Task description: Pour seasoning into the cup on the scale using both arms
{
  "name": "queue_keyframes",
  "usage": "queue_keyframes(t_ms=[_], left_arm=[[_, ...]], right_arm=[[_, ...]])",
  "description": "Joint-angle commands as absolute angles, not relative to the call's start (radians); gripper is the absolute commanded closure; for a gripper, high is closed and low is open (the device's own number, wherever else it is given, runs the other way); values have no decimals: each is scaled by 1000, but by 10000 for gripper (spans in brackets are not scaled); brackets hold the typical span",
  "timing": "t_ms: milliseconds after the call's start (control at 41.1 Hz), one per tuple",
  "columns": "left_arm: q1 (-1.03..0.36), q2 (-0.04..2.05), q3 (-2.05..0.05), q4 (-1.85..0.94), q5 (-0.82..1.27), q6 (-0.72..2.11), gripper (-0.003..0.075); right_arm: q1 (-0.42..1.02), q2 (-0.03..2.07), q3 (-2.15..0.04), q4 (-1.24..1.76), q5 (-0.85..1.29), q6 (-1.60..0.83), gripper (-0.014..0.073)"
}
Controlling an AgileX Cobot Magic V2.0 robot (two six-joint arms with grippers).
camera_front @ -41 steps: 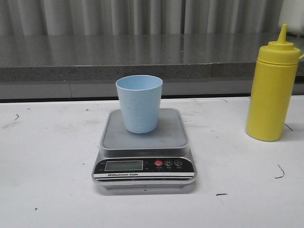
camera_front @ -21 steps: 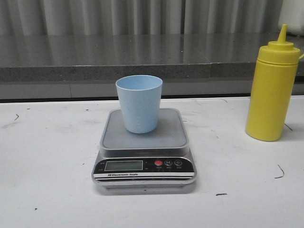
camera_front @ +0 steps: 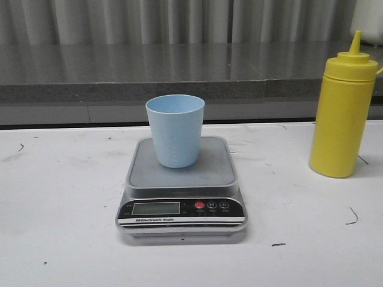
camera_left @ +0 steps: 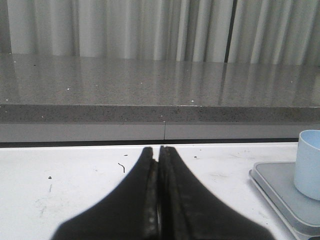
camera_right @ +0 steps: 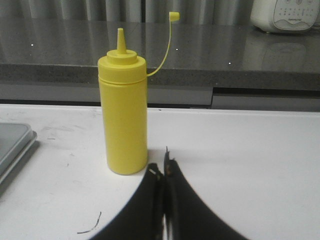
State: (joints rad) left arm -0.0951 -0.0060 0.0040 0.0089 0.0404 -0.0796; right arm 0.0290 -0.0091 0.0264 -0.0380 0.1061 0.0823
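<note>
The left pincer point(camera_left: 159, 192) has its two black fingers pressed together, nothing between them, low over the white desk point(camera_front: 60, 197). It shows only in its own wrist view; the front view catches neither arm. From that wrist view the light blue cup point(camera_left: 309, 165) and a corner of the scale point(camera_left: 280, 192) sit off to one side, apart from the fingers.

In the front view the scale point(camera_front: 182, 197) lies near the middle of the desk, its black panel with display, red button and two dark buttons facing the camera. The cup point(camera_front: 175, 130) stands upright on the steel platform, toward its back edge.

Further right, well apart from the scale, the yellow bottle point(camera_front: 342, 113) stands upright on the desk, nozzle up. Its cap point(camera_right: 173, 16) is off the nozzle and hangs on its tether.

The right pincer point(camera_right: 164, 192) is likewise closed on nothing, fingers together, with the bottle point(camera_right: 123, 117) just ahead of its tips and not touching them.
</note>
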Motion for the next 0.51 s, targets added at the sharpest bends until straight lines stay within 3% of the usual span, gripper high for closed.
queue_keyframes(t_ms=[0,486], left_arm=[[-95,-20,28,0,-44,-87,740],[-95,-20,28,0,-44,-87,740]], right_arm=[[22,-27,21,-19,0,69,661],[23,-27,21,-5,0,83,661]])
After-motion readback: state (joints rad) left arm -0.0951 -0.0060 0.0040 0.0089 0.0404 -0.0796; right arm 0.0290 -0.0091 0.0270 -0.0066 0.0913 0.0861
